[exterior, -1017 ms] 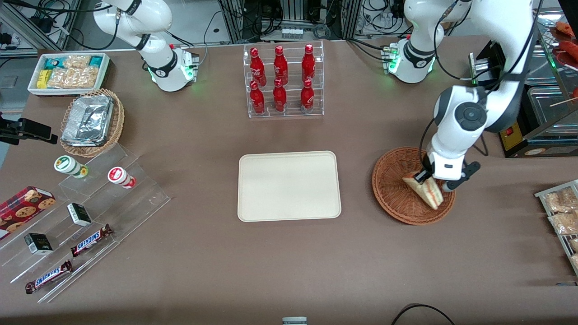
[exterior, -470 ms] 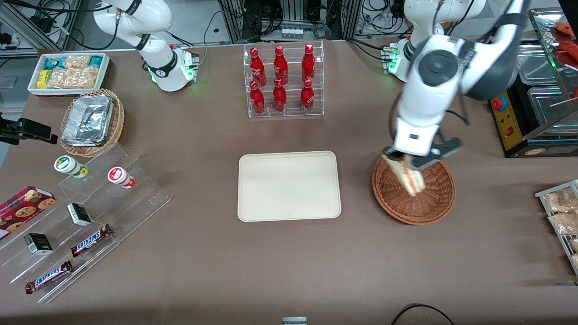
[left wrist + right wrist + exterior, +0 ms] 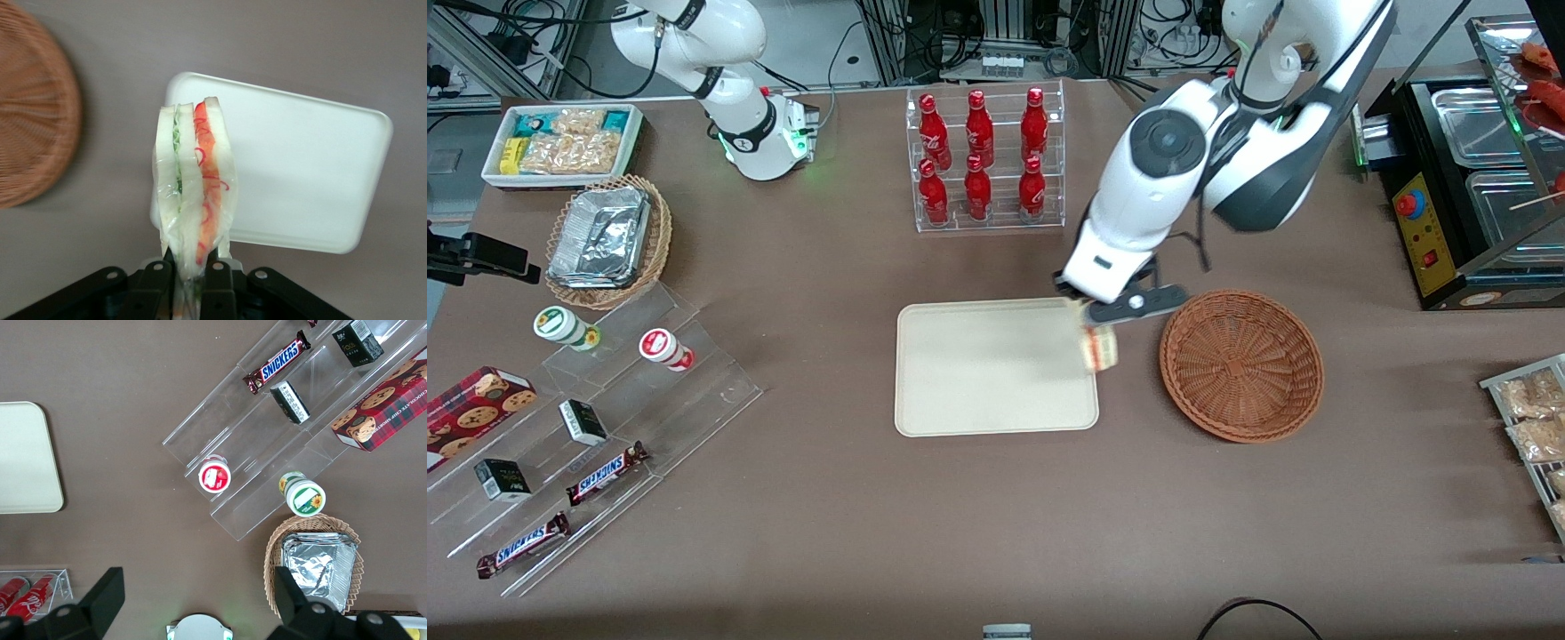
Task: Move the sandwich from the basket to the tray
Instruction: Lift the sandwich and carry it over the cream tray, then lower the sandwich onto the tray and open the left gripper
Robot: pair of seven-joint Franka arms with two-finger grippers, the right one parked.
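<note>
The hand holds the sandwich above the tray edge nearest the basket.

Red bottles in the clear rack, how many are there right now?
6: three on the rack's upper step, three on the lower step nearer the camera. The gripper holds the sandwich over the tray's edge.

The front camera sits high above the table, facing down and toward both arm bases, covering the whole surface. The left wrist camera looks straight down past the gripper from close range, sharing the tray and basket with the front view. The right wrist camera also looks down, near the parked arm's end, sharing one tray end.
</note>
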